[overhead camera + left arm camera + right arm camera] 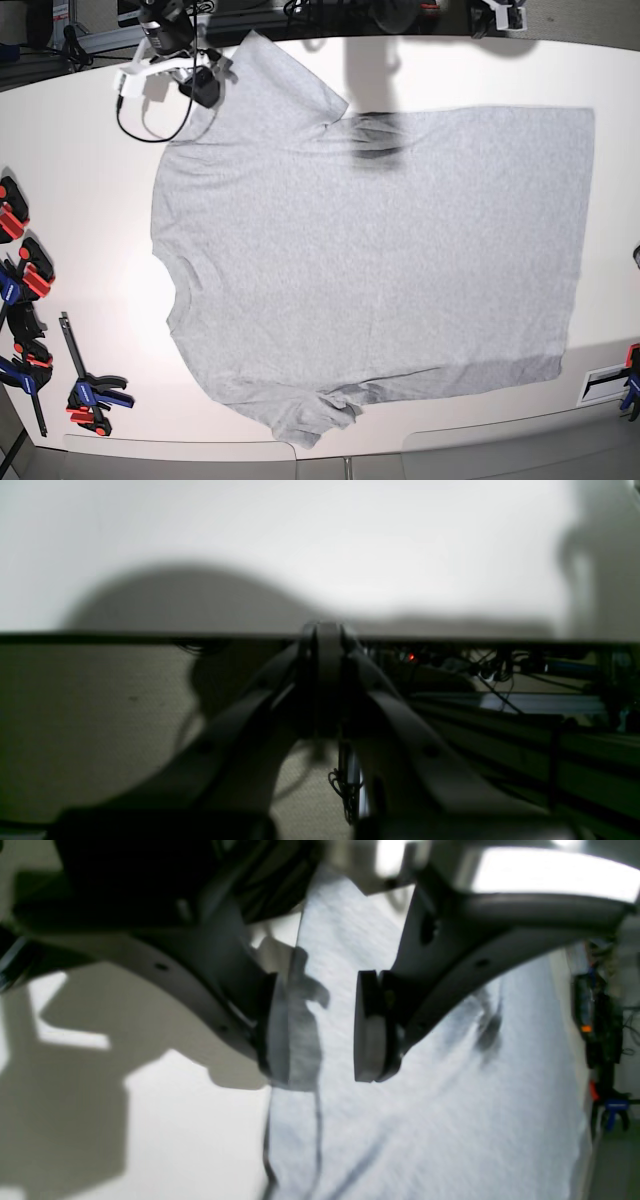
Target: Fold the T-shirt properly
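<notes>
Grey T-shirt (425, 1100) edge lies below the parted right fingers (370, 1030).

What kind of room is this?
Probably a robot lab or workshop: a T-shirt lies spread on a white table with clamps at its edge, and cables run underneath.

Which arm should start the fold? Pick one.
Right. Its open pincer hangs over the edge of the light grey cotton T-shirt. The left pincer is shut, off the white table, no cloth in its view.
</notes>
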Robot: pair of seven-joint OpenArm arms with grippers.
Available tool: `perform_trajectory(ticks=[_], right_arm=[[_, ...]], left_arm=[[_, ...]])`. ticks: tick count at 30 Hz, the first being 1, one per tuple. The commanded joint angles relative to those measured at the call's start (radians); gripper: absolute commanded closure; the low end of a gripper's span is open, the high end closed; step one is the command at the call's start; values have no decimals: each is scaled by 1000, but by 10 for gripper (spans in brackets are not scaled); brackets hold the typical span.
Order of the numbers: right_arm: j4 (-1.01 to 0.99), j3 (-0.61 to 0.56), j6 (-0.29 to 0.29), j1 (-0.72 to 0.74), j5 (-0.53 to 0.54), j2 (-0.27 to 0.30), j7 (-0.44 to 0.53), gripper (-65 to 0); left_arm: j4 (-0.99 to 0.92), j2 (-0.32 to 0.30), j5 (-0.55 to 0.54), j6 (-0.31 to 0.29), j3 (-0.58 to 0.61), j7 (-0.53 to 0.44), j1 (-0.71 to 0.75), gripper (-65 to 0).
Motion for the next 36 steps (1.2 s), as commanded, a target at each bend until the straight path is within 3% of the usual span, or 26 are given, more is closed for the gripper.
perform_trajectory(ticks=[1, 10, 22, 26, 29, 32, 36], right_arm=[[-8, 4, 19, -3, 22, 3, 6, -208], [-93, 3, 25, -1, 130, -3, 6, -208], [-93, 2, 25, -1, 130, -36, -31, -208], [-93, 2, 25, -1, 130, -36, -59, -208], [-93, 2, 26, -1, 130, -36, -65, -205], [-93, 2, 25, -1, 127, -36, -71, -151], [-93, 2, 25, -1, 123, -36, -90, 0]], left_arm=[[15, -3, -5, -7, -3, -18, 16, 0], [15, -3, -5, -6, -3, -15, 16, 0], [15, -3, -5, -6, -3, -15, 16, 0], [16, -3, -5, -6, -3, -15, 16, -106], [25, -3, -2, -6, -3, -5, 16, -150], [69, -3, 74, -6, -3, 19, 16, -166], [193, -5, 127, -6, -5, 124, 16, -166]])
